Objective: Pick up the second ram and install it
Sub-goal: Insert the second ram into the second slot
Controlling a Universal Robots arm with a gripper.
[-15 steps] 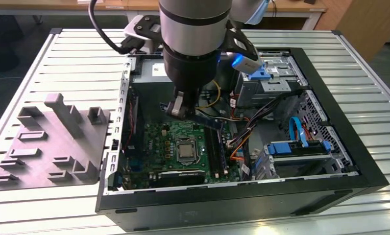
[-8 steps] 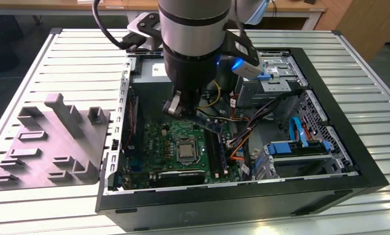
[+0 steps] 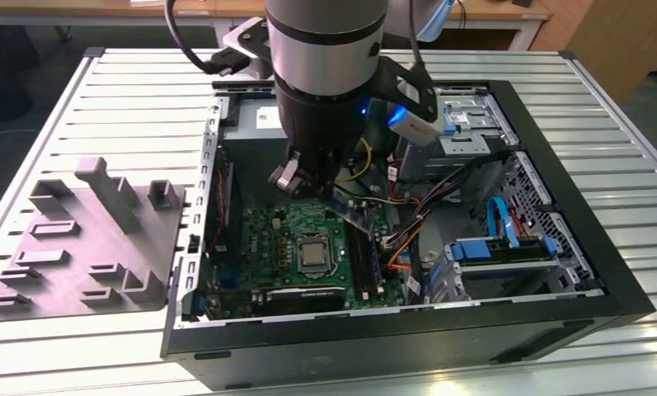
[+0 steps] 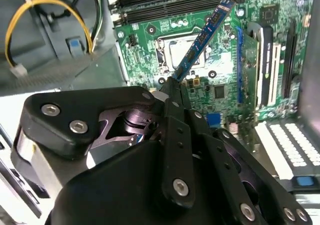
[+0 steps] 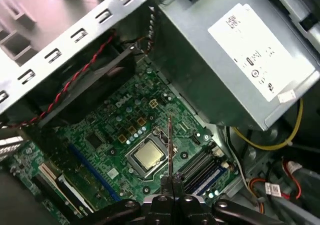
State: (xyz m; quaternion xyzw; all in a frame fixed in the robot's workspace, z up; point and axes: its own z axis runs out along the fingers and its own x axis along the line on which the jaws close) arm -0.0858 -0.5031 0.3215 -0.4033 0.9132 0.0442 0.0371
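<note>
Entry, one moment, memory fitting. Gripper (image 4: 174, 87): I read the jaws as clamped together on one short end of the second ram (image 4: 202, 35), and the rest of the stick juts out free beyond them. I judge the end grip is chosen to leave the long contact edge unobstructed. Second ram, position: in the air over the motherboard (image 3: 273, 239), near the centre of the exterior view, slanting away from the jaws and touching nothing else that I can see. In the first wrist view it (image 5: 170, 145) shows edge-on, a thin line above the processor socket (image 5: 146, 156). Memory slots (image 4: 165, 0): long, black, just past the stick's free end in the second wrist view. The stick is not seated in any of them. Computer case (image 3: 626, 305): lies on its side on the slatted counter (image 3: 141, 91) with its open face up, presumably so the arm can reach in from above. Power supply (image 5: 225, 60): grey box beside the board. Grey fixture (image 3: 87, 239): on the counter at the exterior view's left, well apart from the work.
</note>
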